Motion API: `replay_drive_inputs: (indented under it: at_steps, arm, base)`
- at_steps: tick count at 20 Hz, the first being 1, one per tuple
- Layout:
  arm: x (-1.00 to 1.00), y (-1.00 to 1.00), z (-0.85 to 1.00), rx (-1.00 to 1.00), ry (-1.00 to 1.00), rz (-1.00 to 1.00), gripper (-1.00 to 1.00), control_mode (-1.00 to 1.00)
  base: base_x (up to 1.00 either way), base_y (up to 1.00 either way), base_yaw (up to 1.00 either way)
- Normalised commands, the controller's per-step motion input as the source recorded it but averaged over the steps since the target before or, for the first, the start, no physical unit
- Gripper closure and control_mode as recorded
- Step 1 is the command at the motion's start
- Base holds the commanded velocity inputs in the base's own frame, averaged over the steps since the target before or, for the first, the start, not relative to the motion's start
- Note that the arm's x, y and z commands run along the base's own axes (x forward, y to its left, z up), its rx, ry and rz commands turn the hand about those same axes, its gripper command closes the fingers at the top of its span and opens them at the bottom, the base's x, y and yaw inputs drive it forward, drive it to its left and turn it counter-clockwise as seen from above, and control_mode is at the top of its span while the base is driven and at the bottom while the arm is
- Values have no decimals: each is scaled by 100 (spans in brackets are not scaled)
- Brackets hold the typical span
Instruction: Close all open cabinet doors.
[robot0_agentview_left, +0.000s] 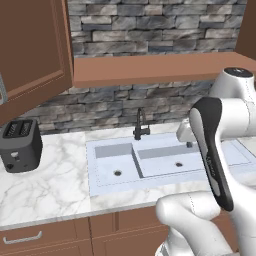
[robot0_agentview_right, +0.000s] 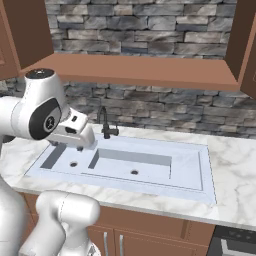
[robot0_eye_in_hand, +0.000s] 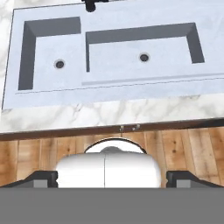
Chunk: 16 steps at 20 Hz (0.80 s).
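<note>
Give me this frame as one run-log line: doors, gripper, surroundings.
cabinet doors: left door swung open, right door open | gripper: open, above sink, touching nothing | toaster on counter

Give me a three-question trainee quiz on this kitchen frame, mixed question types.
1. True or false: the toaster stands on the counter to the left of the sink in the left base view.
2. Multiple choice: the open cabinet door at the upper left of the left base view has swung A) out toward the camera, B) flat against its cabinet, C) off its hinges.
3. Fill in: the faucet at the back of the sink is coloured ____.

Key: 1 true; 2 A; 3 black.
</note>
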Motion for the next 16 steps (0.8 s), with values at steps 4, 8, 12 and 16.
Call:
replay_drive_inputs:
  at_steps: [4, 8, 12, 16]
  arm:
    - [-64, -1, 33, 0, 4, 0, -100, -100]
    - [-40, -1, 37, 0, 0, 0, -100, -100]
    - [-25, -7, 46, 0, 0, 0, -100, -100]
    - [-37, -6, 40, 0, 0, 0, -100, -100]
  base:
    - [0, 0, 0]
    - [0, 0, 0]
    - [0, 0, 0]
    - [0, 0, 0]
